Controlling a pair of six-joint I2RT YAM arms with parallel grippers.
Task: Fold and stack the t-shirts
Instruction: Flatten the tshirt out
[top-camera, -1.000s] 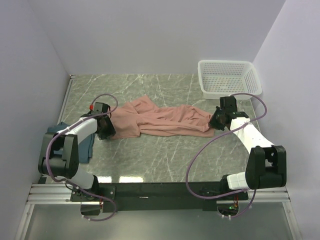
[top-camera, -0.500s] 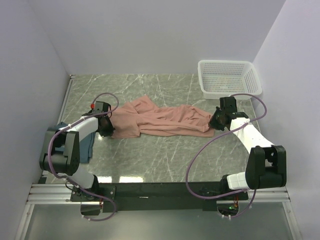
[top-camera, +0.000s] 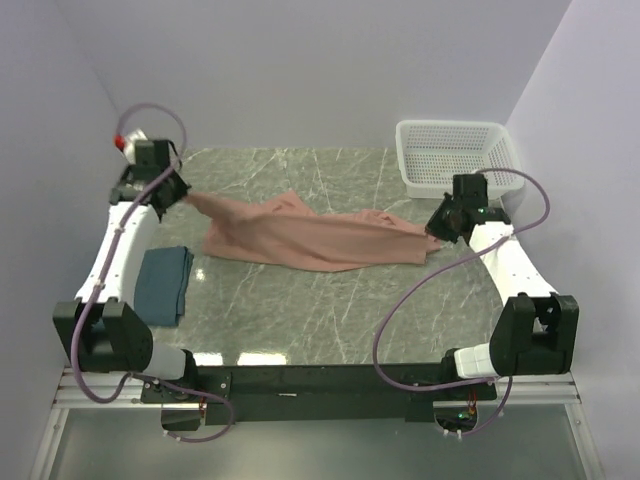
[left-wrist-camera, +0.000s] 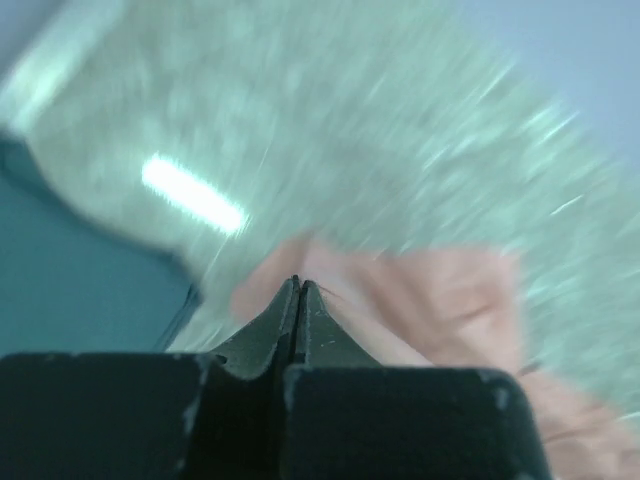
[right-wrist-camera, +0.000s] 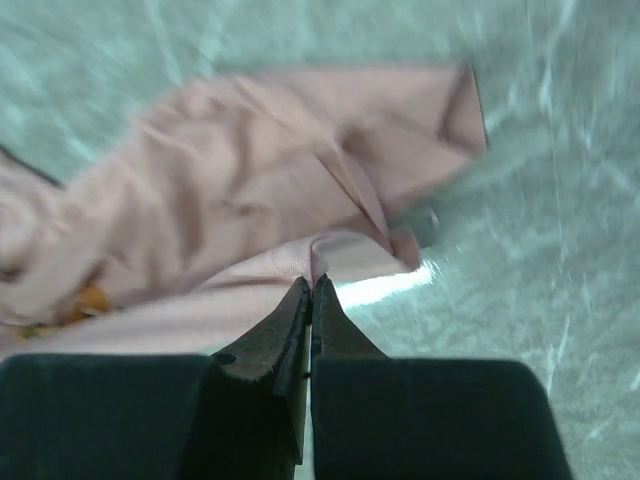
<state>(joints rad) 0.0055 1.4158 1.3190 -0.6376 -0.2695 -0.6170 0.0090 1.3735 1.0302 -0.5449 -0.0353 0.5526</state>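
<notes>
The salmon-pink t-shirt (top-camera: 300, 232) is stretched across the middle of the table between both grippers. My left gripper (top-camera: 178, 197) is shut on its left end and holds that end raised at the far left; in the left wrist view the pink cloth (left-wrist-camera: 430, 300) hangs blurred beyond the closed tips (left-wrist-camera: 298, 283). My right gripper (top-camera: 433, 229) is shut on the shirt's right end; the right wrist view shows a pinched fold of cloth (right-wrist-camera: 320, 262) between the tips (right-wrist-camera: 312, 282). The dark teal-blue t-shirt (top-camera: 162, 284) lies folded at the near left and shows in the left wrist view (left-wrist-camera: 70, 280).
A white mesh basket (top-camera: 458, 156) stands at the far right corner. Walls close in the table on the left, back and right. The marble tabletop (top-camera: 330, 310) lies bare in front of the pink shirt.
My left gripper has risen and swung to the far left, pulling the pink shirt's left end up and out. My right gripper has lifted slightly. The shirt is now stretched longer and the teal shirt is uncovered.
</notes>
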